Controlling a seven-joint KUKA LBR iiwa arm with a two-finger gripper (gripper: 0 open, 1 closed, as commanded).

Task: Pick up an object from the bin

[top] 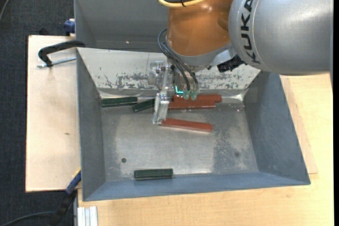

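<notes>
My gripper (pixel 159 113) hangs below the orange wrist cover and reaches down to the bin floor near the middle of the back wall. Its tip stands just at the left end of a red-brown flat bar (pixel 187 125), which lies on the floor pointing right. Whether it touches the bar I cannot tell. A second red-brown strip (pixel 195 101) shows just behind, at the foot of the shiny back wall; it may be a reflection. Left of the gripper, dark green pieces (pixel 119 102) lie along the same wall.
A dark green bar (pixel 153 173) lies against the front wall, left of the middle. The arm and its orange cover hang over the bin's back right part. The floor between the red-brown bar and the front wall is bare metal.
</notes>
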